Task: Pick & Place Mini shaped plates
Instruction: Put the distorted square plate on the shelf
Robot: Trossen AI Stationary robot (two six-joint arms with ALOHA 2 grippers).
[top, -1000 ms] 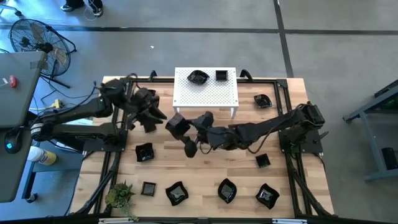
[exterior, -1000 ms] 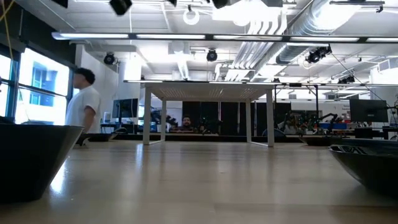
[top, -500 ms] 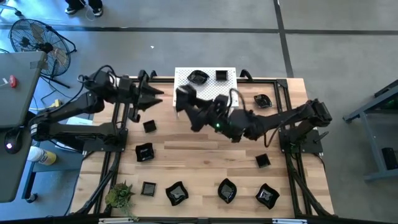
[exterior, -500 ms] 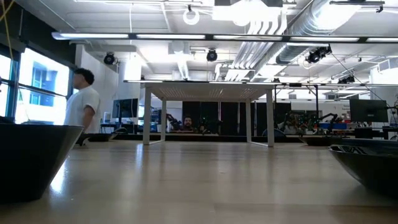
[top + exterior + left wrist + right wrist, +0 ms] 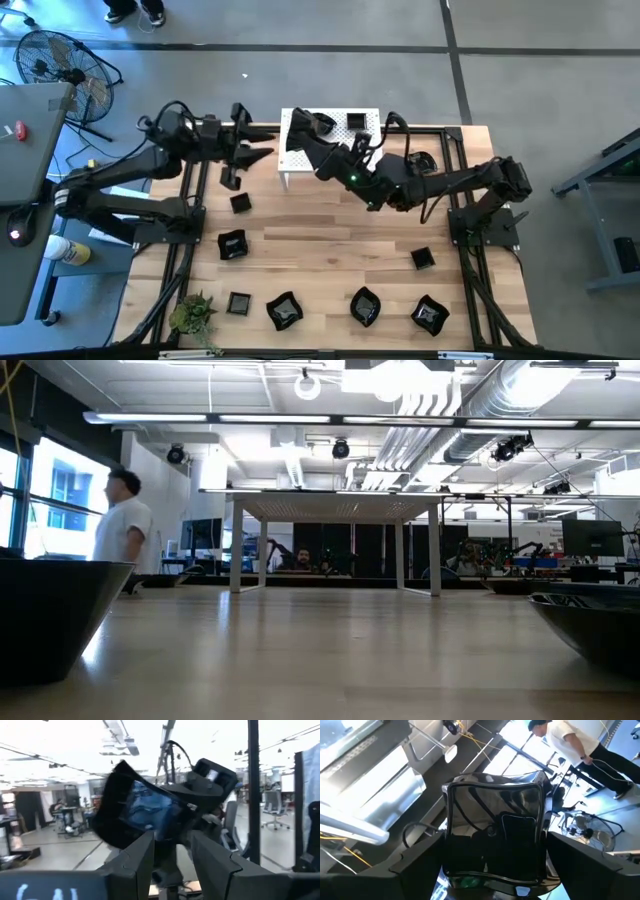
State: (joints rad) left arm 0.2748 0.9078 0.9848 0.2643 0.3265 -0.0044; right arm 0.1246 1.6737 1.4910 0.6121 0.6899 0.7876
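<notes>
My right gripper (image 5: pixel 298 134) is shut on a glossy black, roughly square mini plate (image 5: pixel 492 835), held high over the left end of the white perforated rack (image 5: pixel 292 165). From the left wrist view the same plate (image 5: pixel 140 812) shows tilted in the air. My left gripper (image 5: pixel 262 142) hovers left of the rack, open, with nothing between its fingers (image 5: pixel 172 852). Two plates (image 5: pixel 320 122) rest on the rack top. Several more lie flat on the wooden table, one (image 5: pixel 240 203) below my left gripper. My right gripper pinches the plate between its two fingers by two opposite side edges, one edge (image 5: pixel 446 845) and the other (image 5: pixel 545 840). A broad face of the plate is turned toward the wrist. It stands on edge, lifted clear above the rack.
Plates lie along the near edge (image 5: pixel 285 310), (image 5: pixel 365 306), (image 5: pixel 430 314), at the left (image 5: pixel 232 244) and right (image 5: pixel 423 259), (image 5: pixel 422 160). A small green plant (image 5: pixel 195 312) stands at the near left corner. A person (image 5: pixel 120 530) walks in the room beyond.
Both grippers have risen from mid-table. My right gripper has carried the plate up and toward the far edge, over the rack's left end, rolling as it went. My left gripper has gone up and toward the far edge, also rolling, and stays open.
</notes>
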